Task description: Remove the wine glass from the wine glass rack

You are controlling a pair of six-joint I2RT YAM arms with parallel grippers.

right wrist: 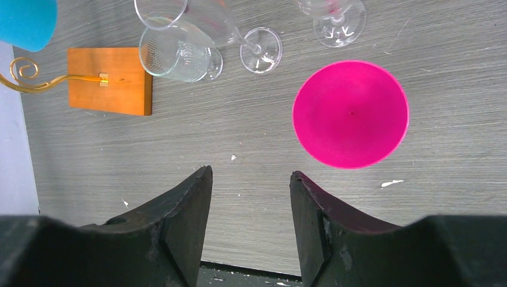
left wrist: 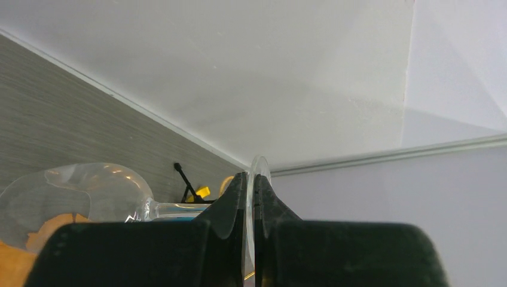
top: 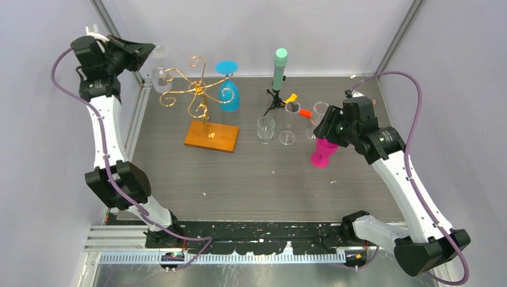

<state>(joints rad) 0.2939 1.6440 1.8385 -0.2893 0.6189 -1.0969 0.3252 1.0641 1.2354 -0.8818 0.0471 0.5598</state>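
The wine glass rack [top: 197, 92] is a gold wire stand on an orange-brown wooden base [top: 211, 136], with a blue wine glass [top: 228, 89] hanging upside down on its right side. My left gripper [top: 152, 52] is raised at the rack's far left, shut on the thin foot [left wrist: 259, 170] of a clear wine glass [top: 159, 78]. The glass's bowl [left wrist: 78, 191] sits close beside the left scroll arm; whether they touch I cannot tell. My right gripper [right wrist: 251, 176] stands open with nothing between its fingers, just above and beside an upright pink glass [right wrist: 351, 113].
A mint-green cylinder on a black tripod [top: 279, 69] stands behind three clear glasses [top: 265, 128] [top: 290, 122] [top: 320, 116]. Small yellow and orange pieces [top: 298, 104] lie near them. Walls close in the table at the back and sides.
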